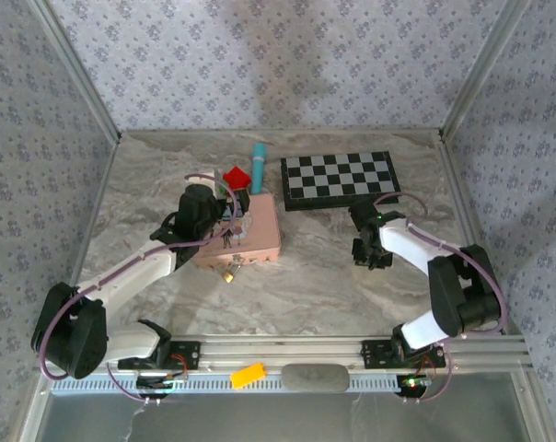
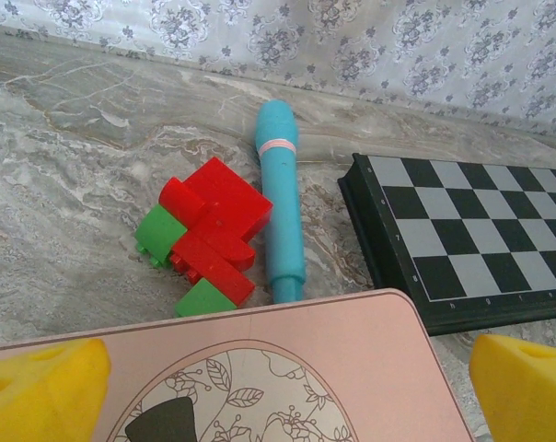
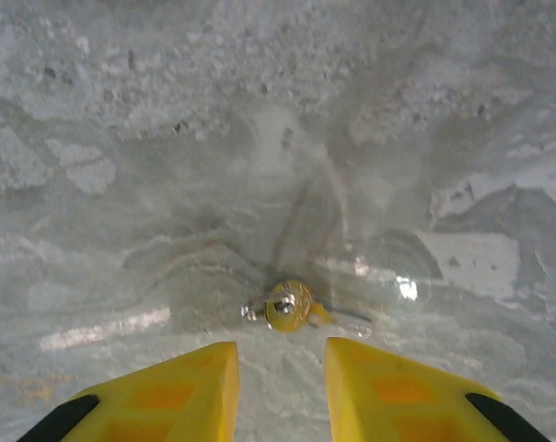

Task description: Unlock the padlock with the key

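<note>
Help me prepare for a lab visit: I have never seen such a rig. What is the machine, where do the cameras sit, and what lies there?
The machine is two robot arms, the left arm and the right arm, bolted at the near edge of a marble-look table, each ending in a two-finger gripper with yellow fingers. The top picture looks down from above and behind them; the other two come from cameras on the wrists. The left gripper hangs open over a pink picture box; beyond it lie red and green blocks, a teal stick and a chessboard. A tiny brass padlock lies on the table at the box's near edge. The right gripper is closing, low over the table, just short of a small gold key. Neither gripper holds anything.
</note>
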Action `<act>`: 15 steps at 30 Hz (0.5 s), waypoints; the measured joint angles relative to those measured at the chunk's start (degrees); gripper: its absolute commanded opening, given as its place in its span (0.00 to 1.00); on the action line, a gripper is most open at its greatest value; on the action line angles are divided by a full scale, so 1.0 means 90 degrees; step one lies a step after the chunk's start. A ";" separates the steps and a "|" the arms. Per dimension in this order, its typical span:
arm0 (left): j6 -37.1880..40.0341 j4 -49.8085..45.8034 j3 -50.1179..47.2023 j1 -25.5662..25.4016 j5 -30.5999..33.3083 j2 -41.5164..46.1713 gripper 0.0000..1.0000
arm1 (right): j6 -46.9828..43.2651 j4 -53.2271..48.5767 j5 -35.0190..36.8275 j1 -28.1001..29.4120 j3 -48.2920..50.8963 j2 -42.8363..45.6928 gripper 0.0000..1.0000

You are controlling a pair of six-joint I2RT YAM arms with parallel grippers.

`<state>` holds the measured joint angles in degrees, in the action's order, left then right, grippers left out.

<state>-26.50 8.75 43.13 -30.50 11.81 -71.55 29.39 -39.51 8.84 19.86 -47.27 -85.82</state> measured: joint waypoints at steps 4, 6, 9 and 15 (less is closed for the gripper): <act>-0.0019 0.0000 -0.0002 0.0000 0.0000 0.0000 1.00 | -0.0005 0.0187 0.0095 0.0005 -0.0041 -0.0097 0.32; -0.0019 0.0002 -0.0002 0.0000 -0.0002 0.0000 1.00 | -0.0024 0.0267 0.0138 0.0005 -0.0083 -0.0189 0.30; -0.0022 0.0005 -0.0007 0.0000 -0.0002 0.0000 0.99 | -0.0041 0.0345 0.0160 0.0019 -0.0114 -0.0355 0.26; -0.0092 0.0015 -0.0061 0.0000 0.0000 0.0056 1.00 | -0.0049 0.0308 0.0231 0.0175 -0.0112 -0.0410 0.28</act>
<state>-27.33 8.88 42.59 -30.50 11.81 -71.05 28.95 -36.73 10.92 21.43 -48.27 -89.52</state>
